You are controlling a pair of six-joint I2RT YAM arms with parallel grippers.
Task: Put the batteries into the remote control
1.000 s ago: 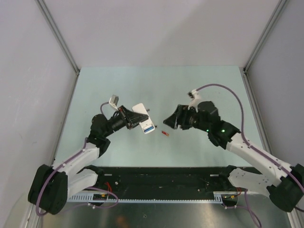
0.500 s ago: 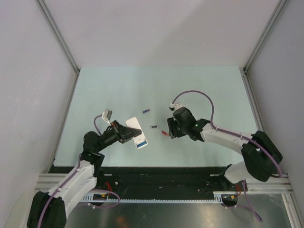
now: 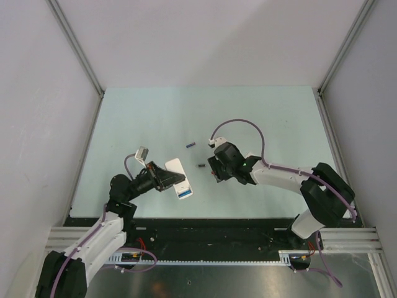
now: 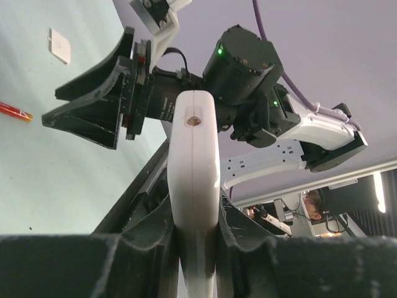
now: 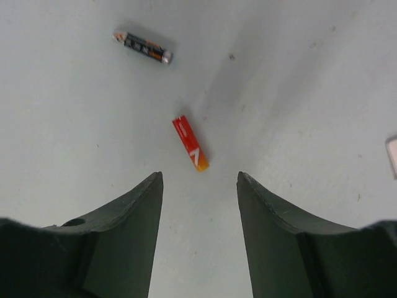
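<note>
The right gripper (image 5: 200, 180) is held half open and empty over the red battery (image 5: 190, 143) on the table (image 5: 310, 93), the remote (image 3: 180, 179) being clamped in the left gripper (image 3: 162, 176), so pickup is judged under way: lowering and closing astride the battery is called for.

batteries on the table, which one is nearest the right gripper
The red battery, lying just ahead of the open right gripper. The dark grey battery lies farther out, and the purple battery farther still.
</note>
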